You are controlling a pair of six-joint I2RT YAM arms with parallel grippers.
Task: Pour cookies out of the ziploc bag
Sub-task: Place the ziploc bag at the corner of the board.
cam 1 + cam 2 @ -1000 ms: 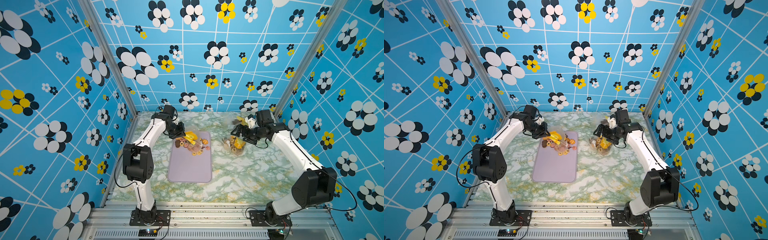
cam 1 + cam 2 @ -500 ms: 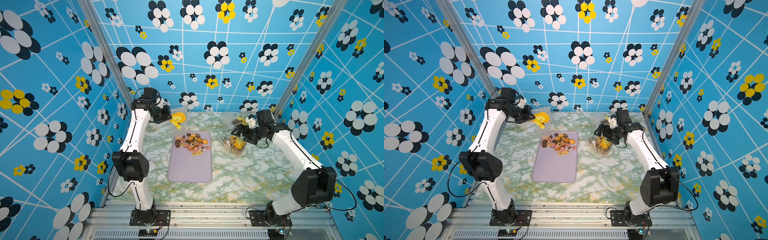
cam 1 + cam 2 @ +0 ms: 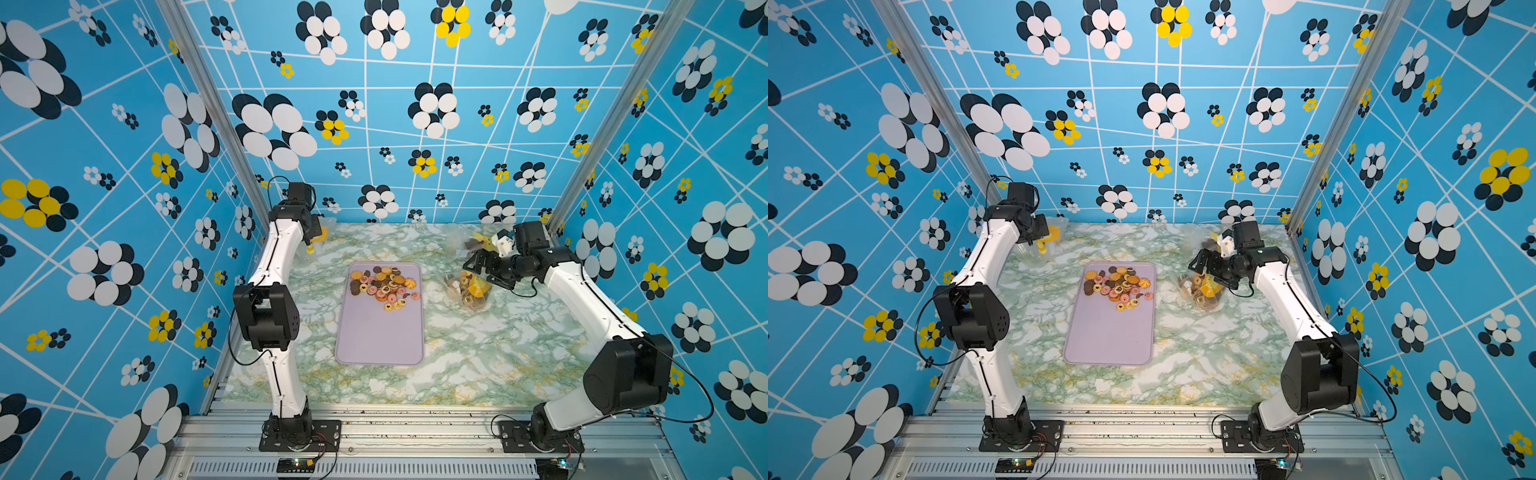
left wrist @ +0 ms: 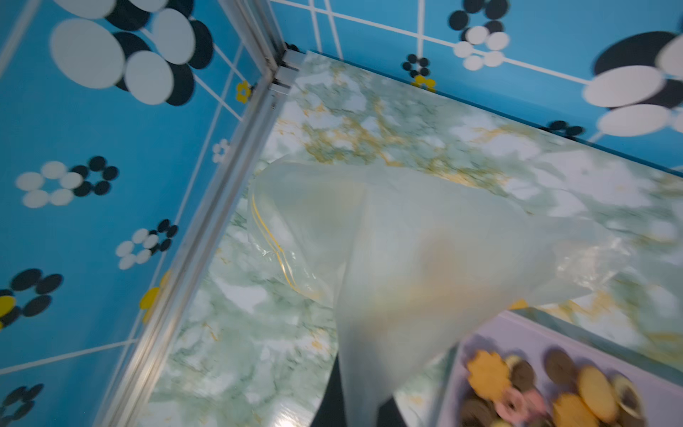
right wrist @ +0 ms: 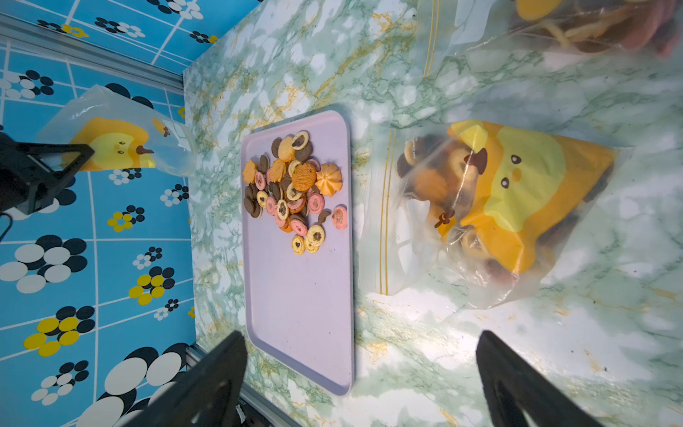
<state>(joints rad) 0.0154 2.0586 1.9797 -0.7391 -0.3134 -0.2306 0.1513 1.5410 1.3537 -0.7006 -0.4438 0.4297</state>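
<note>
Because the left gripper (image 5: 85, 151) is pressed shut on the clear ziploc bag (image 4: 425, 258) at its yellow chick print, the bag hangs slack in the air by the far left corner of the table (image 3: 478, 353), beside the tray (image 3: 380, 336) and not over it. No biscuit shows through the film in the left wrist view, only the zip strip and a yellow tint: judged empty. Held up and aside, it cannot drag through the pile.

Cookies (image 3: 384, 286): brown, orange-tan and pink rounds and rings, heaped at the far end of the lavender tray; near half bare. None seen on the marble. Pour from this bag judged done.

Right gripper (image 5: 356, 342): jaws spread wide, holding nothing, hovering just beside a second bag (image 5: 499, 199) and apart from it. That bag lies flat on the marble just right of the tray, full of biscuits, zip strip toward the tray; open or sealed, cannot tell. Likely reason for the stance: jaws staged for a grasp. A third bag (image 5: 554, 29), also with biscuits inside, lies farther back.

Next, as a guess: set the empty bag down clear of the tray, then lift the full one by its bottom so the mouth faces the bare half. Risk: thin film slips in the pinch, biscuits roll over the low rim
</note>
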